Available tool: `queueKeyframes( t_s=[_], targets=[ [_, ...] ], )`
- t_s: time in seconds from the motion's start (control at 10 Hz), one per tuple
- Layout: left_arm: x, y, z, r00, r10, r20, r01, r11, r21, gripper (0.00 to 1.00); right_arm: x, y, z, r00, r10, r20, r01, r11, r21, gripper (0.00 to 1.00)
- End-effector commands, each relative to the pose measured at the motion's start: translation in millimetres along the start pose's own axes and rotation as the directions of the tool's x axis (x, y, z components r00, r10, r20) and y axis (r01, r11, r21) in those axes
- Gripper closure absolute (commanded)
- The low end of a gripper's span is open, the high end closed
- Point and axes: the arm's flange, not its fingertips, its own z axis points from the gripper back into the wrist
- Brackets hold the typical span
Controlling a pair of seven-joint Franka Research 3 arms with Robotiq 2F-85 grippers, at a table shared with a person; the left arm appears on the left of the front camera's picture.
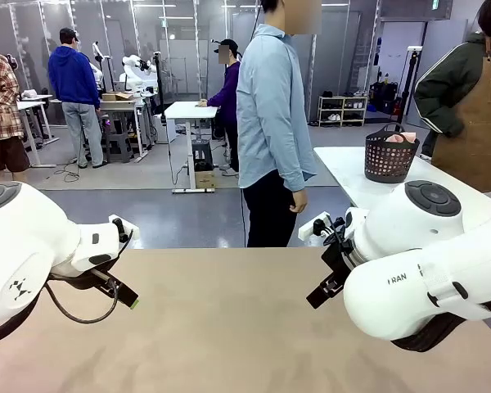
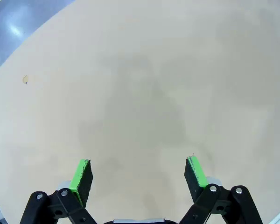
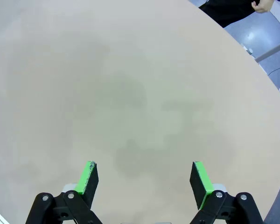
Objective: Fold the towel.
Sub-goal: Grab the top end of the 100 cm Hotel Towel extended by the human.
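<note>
The left pincer (image 2: pixel 137 170) and right pincer (image 3: pixel 144 173) both hung released, jaws wide, over the tan desk (image 1: pixel 229 327), while something pink, perhaps the towel (image 1: pixel 398 137), lay in a dark basket (image 1: pixel 387 166) well beyond the right pincer.

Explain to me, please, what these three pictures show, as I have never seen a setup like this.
These are two white robot arms at a beige table. The front picture looks across the table from between them: the left arm enters at picture left, the right arm at picture right, and a person in a light blue shirt stands at the far side. The other two pictures come from cameras on the wrists, each looking along its own two-finger gripper. The left gripper and the right gripper are both open and hold nothing; beneath them I see just plain tabletop. A dark basket with something pink in it sits farther back at the right.
</note>
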Motion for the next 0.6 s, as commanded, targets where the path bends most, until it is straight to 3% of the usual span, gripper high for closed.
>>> queueKeyframes(
  t_s=[0.0,0.3,0.5],
  targets=[
    [0.0,0.2,0.0,1.000,0.001,0.000,-0.001,1.000,0.000,0.00,0.0,-0.1,0.0,1.000,-0.002,0.000,0.002,1.000,0.001,0.00],
    [0.0,0.2,0.0,1.000,0.001,0.000,-0.001,1.000,0.000,0.00,0.0,0.0,0.0,1.000,0.000,0.000,0.000,1.000,0.000,0.00],
    [20.1,1.8,21.5,0.998,0.029,-0.051,-0.031,0.999,-0.045,0.00,34.0,-21.6,55.5,1.000,-0.020,0.000,0.020,0.999,0.045,0.00]
  ],
)
